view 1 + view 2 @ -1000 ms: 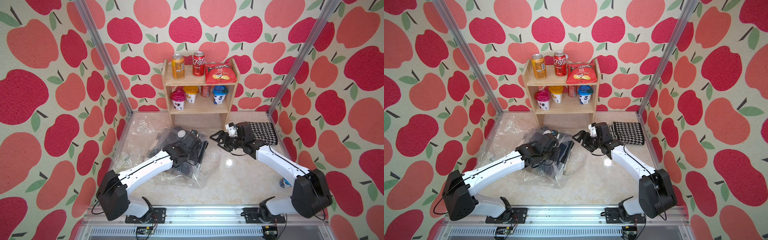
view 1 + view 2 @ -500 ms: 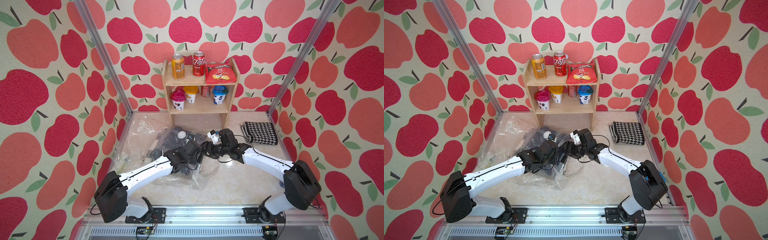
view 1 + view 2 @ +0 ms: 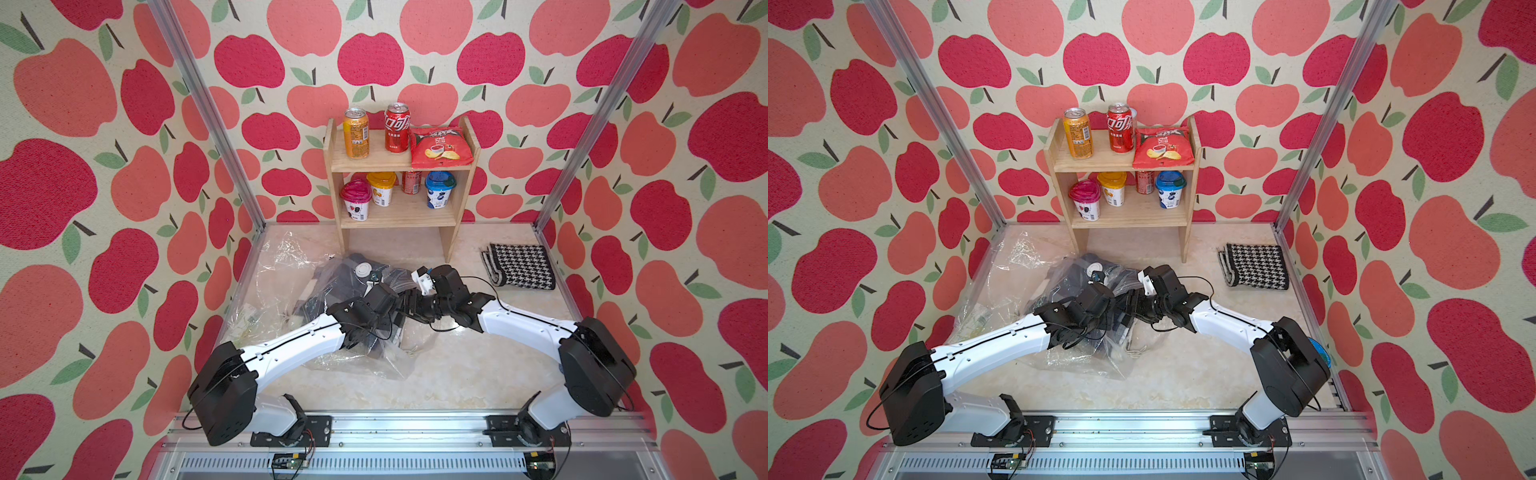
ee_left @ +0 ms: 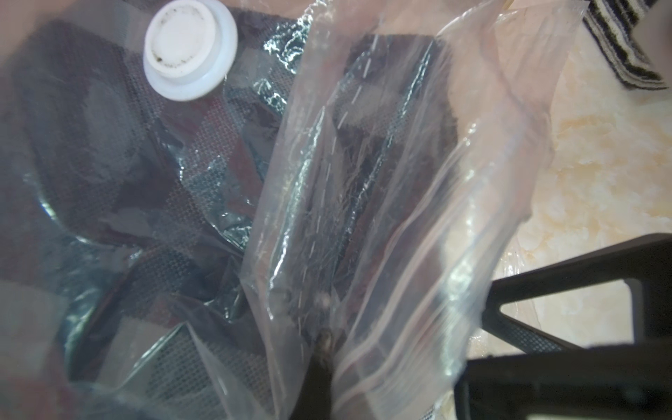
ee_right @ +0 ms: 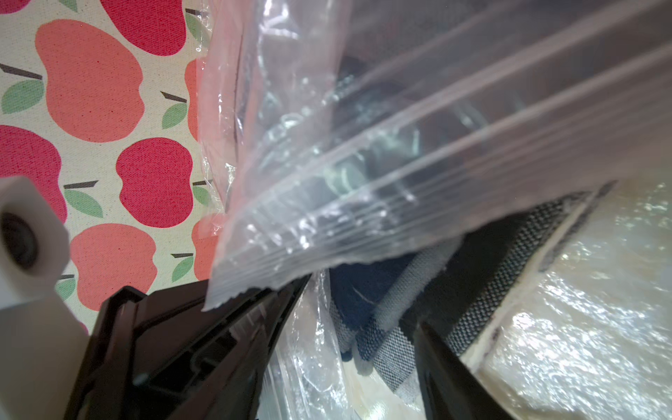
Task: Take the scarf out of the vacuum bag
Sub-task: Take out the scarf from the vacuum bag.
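Note:
The clear vacuum bag (image 3: 353, 357) lies crumpled at centre-left in both top views, its white valve cap (image 3: 363, 270) (image 4: 189, 51) facing up. A dark navy-and-grey checked scarf (image 5: 385, 327) (image 4: 120, 174) is inside it, one end showing at the bag's mouth. My left gripper (image 4: 323, 342) (image 3: 390, 297) is shut on a fold of the bag's plastic (image 4: 363, 218) near the mouth. My right gripper (image 5: 345, 349) (image 3: 409, 305) is open at the mouth. Its fingers (image 5: 218, 345) stand either side of the scarf's end, under the bag's ribbed lip (image 5: 363, 218).
A folded black-and-white houndstooth cloth (image 3: 519, 266) lies at the back right. A wooden shelf (image 3: 457, 199) with cans, cups and a crisp bag stands at the back. More loose clear plastic (image 3: 286, 257) and a smaller bag (image 3: 253, 320) lie left of the vacuum bag.
My right arm has swung left from near the houndstooth cloth to the bag's mouth, its jaws narrowing. The left gripper has kept its pinch on the bag.

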You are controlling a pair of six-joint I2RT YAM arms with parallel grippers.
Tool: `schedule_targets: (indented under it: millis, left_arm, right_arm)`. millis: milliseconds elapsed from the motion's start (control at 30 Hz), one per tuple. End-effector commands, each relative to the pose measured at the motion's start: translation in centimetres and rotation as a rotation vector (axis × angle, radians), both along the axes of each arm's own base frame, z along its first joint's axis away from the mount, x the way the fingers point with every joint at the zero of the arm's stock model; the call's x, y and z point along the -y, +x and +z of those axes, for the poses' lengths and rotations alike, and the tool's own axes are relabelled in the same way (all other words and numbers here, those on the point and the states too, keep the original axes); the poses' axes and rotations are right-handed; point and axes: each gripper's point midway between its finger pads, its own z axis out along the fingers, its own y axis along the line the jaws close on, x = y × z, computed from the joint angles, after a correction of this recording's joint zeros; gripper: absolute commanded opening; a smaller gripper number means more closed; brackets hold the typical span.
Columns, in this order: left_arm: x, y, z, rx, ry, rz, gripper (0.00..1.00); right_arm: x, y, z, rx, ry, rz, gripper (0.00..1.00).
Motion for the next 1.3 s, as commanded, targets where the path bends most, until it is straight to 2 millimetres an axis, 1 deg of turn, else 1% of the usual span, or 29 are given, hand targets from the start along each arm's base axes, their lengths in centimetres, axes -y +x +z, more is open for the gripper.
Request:
schedule_targets:
  millis: [0,433,633,833,1000,1267]
  left_arm:
    - [-1.1,-0.1,-0.7,-0.016,0.004,0.041,0.0]
    - [-1.7,-0.5,-1.0,-0.016,0.001,0.048,0.0]
    - [-1.9,-0.6,-0.2,0.007,-0.016,0.043,0.0]
    - [-1.9,-0.6,-0.5,-0.002,-0.01,0.04,0.0]
    - [-2.0,-0.7,-0.5,0.002,-0.016,0.043,0.0]
    - [-2.1,-1.7,0.0,0.032,-0.075,0.011,0.0]
  right_arm:
    - [0.2,-0.1,-1.2,-0.014,-0.015,-0.03,0.66]
    - [-0.7,0.4,-1.4,-0.017,0.026,-0.03,0.63]
    - [-1.4,0.8,-1.7,-0.021,0.046,-0.028,0.61]
    - [-1.9,1.1,-2.2,-0.037,0.049,-0.025,0.6]
    - [-2.1,1.2,-2.2,-0.04,0.056,-0.024,0.59]
    - [-2.7,1.5,-1.8,-0.044,0.077,-0.016,0.58]
